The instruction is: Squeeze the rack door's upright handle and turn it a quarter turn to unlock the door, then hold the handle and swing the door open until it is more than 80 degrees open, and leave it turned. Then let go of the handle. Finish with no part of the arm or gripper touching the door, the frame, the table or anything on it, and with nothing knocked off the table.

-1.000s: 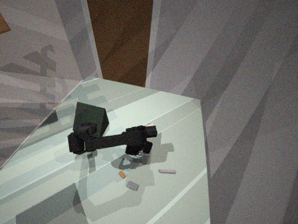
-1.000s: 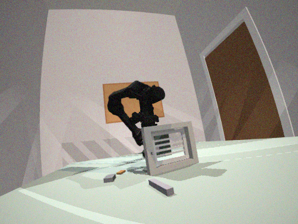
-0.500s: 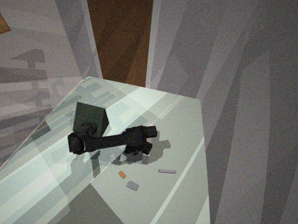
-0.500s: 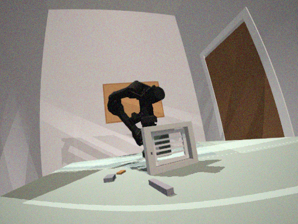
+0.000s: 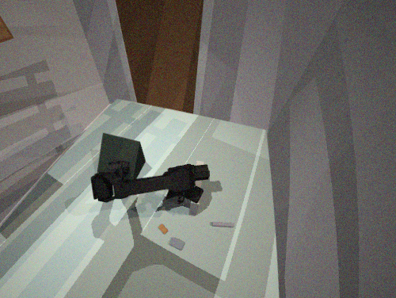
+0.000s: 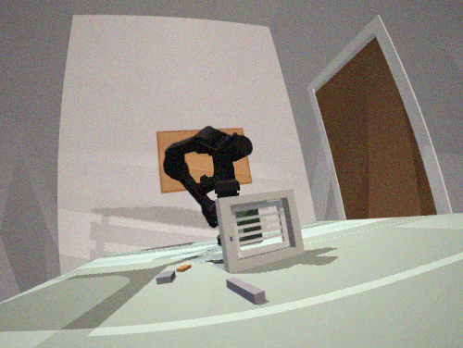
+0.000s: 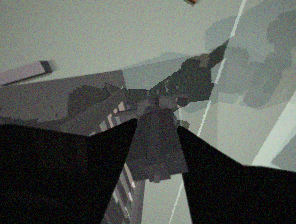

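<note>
The pale rack frame (image 6: 227,256) stands upright on the table in the exterior view. The slatted door (image 6: 264,250) (image 7: 121,200) shows through its opening there, and at a slant left of the fingers in the wrist view; its exact angle is hard to tell. The dark grey handle (image 7: 157,150) shows between the fingertips in the wrist view. My gripper (image 7: 157,127) is open, with one finger on each side of the handle; whether either finger touches it is unclear. The fingers are hidden behind the frame in the exterior view.
A lilac bar (image 5: 222,224) (image 6: 245,290) (image 7: 22,72), a grey block (image 5: 177,243) (image 6: 166,277) and a small orange block (image 5: 163,229) (image 6: 183,267) lie on the table near the frame. A dark green box (image 5: 119,152) stands by the arm's base.
</note>
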Controlling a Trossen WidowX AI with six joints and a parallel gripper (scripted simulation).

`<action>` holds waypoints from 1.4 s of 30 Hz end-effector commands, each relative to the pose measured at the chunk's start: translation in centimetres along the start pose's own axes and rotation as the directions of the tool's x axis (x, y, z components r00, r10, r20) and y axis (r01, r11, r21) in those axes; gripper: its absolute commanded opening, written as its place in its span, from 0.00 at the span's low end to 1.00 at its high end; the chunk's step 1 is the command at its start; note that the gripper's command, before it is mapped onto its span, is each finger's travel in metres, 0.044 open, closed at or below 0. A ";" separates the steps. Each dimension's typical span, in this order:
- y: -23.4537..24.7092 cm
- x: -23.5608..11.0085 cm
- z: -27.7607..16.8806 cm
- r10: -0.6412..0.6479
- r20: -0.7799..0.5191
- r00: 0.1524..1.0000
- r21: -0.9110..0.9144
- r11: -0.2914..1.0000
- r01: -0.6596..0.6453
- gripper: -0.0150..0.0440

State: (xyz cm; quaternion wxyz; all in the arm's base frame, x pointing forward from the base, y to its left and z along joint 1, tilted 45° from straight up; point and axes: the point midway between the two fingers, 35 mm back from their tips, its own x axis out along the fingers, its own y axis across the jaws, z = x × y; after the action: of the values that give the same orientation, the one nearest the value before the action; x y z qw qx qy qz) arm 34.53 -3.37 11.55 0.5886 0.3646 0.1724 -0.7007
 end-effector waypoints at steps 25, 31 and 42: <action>0.0 0.0 -0.1 -0.003 -0.001 1.000 -0.873 0.488 0.001 0.74; 0.0 0.0 -0.1 -0.003 -0.001 1.000 -0.977 0.211 0.000 0.74; 0.0 0.0 -0.1 -0.003 -0.001 1.000 -0.945 -0.326 -0.001 0.74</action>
State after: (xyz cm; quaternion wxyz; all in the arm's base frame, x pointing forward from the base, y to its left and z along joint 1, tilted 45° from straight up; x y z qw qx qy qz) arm 34.47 -3.34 11.56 0.6565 -0.2175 0.6501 -0.3146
